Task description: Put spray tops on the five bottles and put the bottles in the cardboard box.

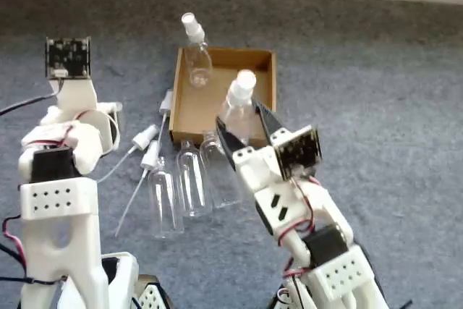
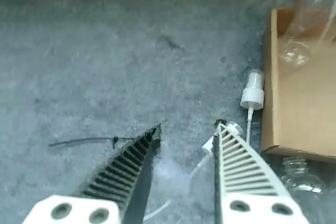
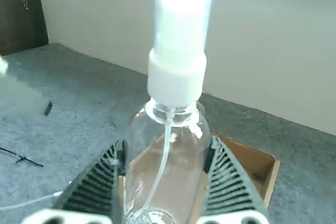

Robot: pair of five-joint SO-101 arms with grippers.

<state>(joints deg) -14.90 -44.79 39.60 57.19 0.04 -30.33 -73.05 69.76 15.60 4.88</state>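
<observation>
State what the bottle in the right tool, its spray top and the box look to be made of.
Bottle: clear, glossy, likely plastic; the dip tube shows through. Spray top: opaque white, smooth, probably plastic. Box: matte brown cardboard, by its flat folded walls.

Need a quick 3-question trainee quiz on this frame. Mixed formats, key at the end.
1. True or false: the right gripper is shut on a capped bottle above the cardboard box.
2. How many uncapped bottles are on the table outside the box? A) one B) three C) five
3. Fill in: the left gripper, over the table near a loose spray top, is ____ (open/shut).
Key: 1 true; 2 B; 3 open.
</observation>
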